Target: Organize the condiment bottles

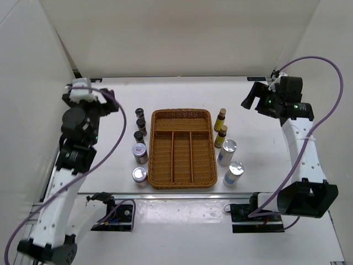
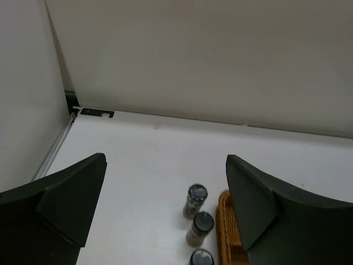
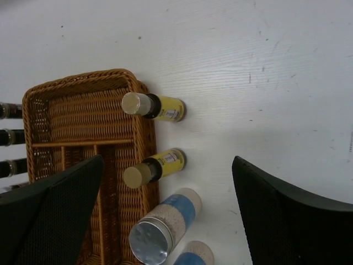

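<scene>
Up top, left of the wicker tray [image 1: 182,112] stand three dark black-capped bottles [image 1: 142,123] and two silver-lidded jars [image 1: 140,152]; right of it, two amber bottles [image 1: 221,135], two white cylinders [image 1: 227,152]. Left wrist: left gripper [image 2: 165,160] gaping, empty. Right wrist: right gripper [image 3: 168,159] gaping, empty.

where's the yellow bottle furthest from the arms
In the top view the far yellow bottle stands just right of the tray's far right corner, with the other yellow bottle beside it on the near side.

Three dark bottles [image 1: 142,123], two jars [image 1: 140,152], two amber bottles [image 1: 222,117], two cylinders [image 1: 227,152], one tray [image 1: 182,112].
</scene>
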{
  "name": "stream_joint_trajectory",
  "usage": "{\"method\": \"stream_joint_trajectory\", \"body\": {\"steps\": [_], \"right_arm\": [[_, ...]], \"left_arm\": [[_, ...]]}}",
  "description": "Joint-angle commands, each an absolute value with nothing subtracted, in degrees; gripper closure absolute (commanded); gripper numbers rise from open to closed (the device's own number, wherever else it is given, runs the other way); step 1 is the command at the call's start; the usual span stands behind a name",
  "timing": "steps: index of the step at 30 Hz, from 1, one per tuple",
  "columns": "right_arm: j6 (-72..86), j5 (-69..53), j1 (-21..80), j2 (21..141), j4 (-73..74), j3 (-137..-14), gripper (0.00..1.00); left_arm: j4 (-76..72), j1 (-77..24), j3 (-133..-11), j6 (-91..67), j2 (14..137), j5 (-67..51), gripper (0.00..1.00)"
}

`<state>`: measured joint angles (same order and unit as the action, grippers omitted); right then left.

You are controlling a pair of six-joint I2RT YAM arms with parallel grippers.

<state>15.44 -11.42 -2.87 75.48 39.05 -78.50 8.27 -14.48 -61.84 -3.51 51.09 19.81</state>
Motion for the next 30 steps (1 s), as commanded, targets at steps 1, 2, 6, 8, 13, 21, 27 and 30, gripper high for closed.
{"method": "stream_joint_trajectory", "body": {"steps": [1,2,6,8,13,21,27,30], "right_arm": [[15.46,-6.09,-2.55,70.14,39.63,-79.1,0.0],[16.69,-4.06,-2.55,69.44,39.64,-79.1,0.0],[22.57,1.13,-2.55,68.2,39.46,-78.4,0.0],[19.09,-3.48,-3.16,69.95,39.46,-79.53,0.0],[17.93,-13.89,-1.24,75.66,37.0,-81.3,0.0],[14.07,7.27,13.17,97.02,51.92,-102.29,0.0],[14.59,9.66,16.43,103.18,50.36,-103.45,0.0],[15.11,12.04,17.48,105.29,50.36,-103.45,0.06]], "left_arm": [[23.99,-14.41,-59.42,-6.32,43.53,14.68,0.0],[23.99,-14.41,-58.54,-6.33,40.29,15.2,0.0],[25.31,-14.41,-55.29,-4.57,34.83,19.92,0.0],[25.31,-16.07,-51.6,-9.1,32.62,26.24,0.0],[29.44,-16.08,-48.78,-17.16,31.54,38.42,0.0],[29.44,-16.08,-50.19,-15.9,37.79,30.23,0.0],[28.39,-16.08,-49.14,-15.91,37.27,31.03,0.0],[27.25,-16.08,-49.13,-15.29,37.27,31.55,0.0]]}}
